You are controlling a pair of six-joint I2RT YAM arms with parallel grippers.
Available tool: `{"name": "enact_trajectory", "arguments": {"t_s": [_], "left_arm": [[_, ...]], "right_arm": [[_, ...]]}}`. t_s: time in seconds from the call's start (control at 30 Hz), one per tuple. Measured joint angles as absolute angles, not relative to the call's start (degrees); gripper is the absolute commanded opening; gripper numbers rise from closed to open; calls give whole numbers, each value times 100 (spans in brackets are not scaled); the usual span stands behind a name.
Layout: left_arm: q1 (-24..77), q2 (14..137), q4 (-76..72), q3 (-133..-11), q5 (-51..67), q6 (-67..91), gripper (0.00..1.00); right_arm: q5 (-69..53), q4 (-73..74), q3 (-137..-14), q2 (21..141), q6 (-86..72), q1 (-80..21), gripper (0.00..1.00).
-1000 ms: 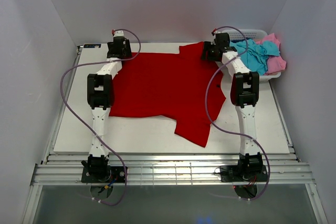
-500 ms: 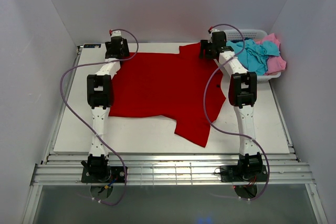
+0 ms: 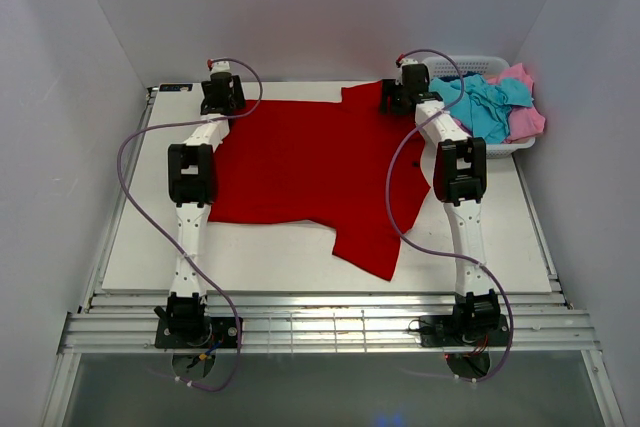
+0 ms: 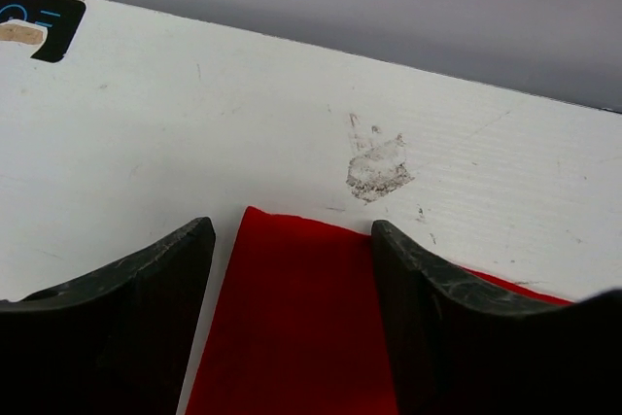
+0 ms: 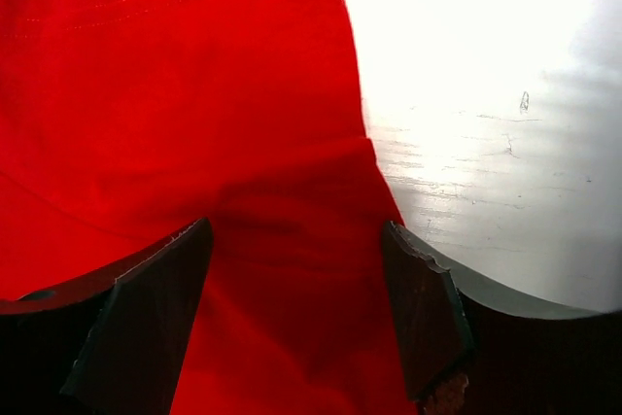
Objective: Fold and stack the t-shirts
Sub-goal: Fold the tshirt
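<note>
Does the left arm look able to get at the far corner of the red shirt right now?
Probably yes. The left gripper hangs open, its jaws on either side of the corner of the red t-shirt, which lies flat on the table with nothing covering it.

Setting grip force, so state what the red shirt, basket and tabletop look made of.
Red shirt: soft matte knit cloth, probably cotton; it lies limp with creases and a stitched hem. Basket: white plastic, apparently; moulded lattice wall. Tabletop: white painted board, matte; scuffed, with a chipped patch.
</note>
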State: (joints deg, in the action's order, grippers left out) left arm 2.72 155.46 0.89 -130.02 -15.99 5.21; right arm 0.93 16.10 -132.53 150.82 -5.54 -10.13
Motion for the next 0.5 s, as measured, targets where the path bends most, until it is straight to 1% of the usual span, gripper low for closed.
{"name": "enact_trajectory", "arguments": {"t_s": [0.07, 0.1, 0.13, 0.27, 0.43, 0.5], "left_arm": [[272, 15546, 89, -13002, -1581, 545, 69], [272, 15546, 86, -13002, -1575, 556, 65], [272, 15546, 86, -13002, -1562, 567, 57], [274, 15546, 89, -13002, -1540, 607, 39], [274, 15546, 89, -13002, -1540, 609, 31], [274, 15546, 89, -13002, -1540, 607, 25]], "right_arm": [[145, 1603, -13266, 15100, -552, -1015, 77], [165, 1597, -13270, 15102, -552, -1015, 77], [180, 1592, -13270, 15106, -552, -1015, 77], [270, 1562, -13277, 15120, -539, -1015, 76], [499, 1520, -13277, 15128, -537, -1015, 78], [622, 1518, -13277, 15135, -537, -1015, 79]]}}
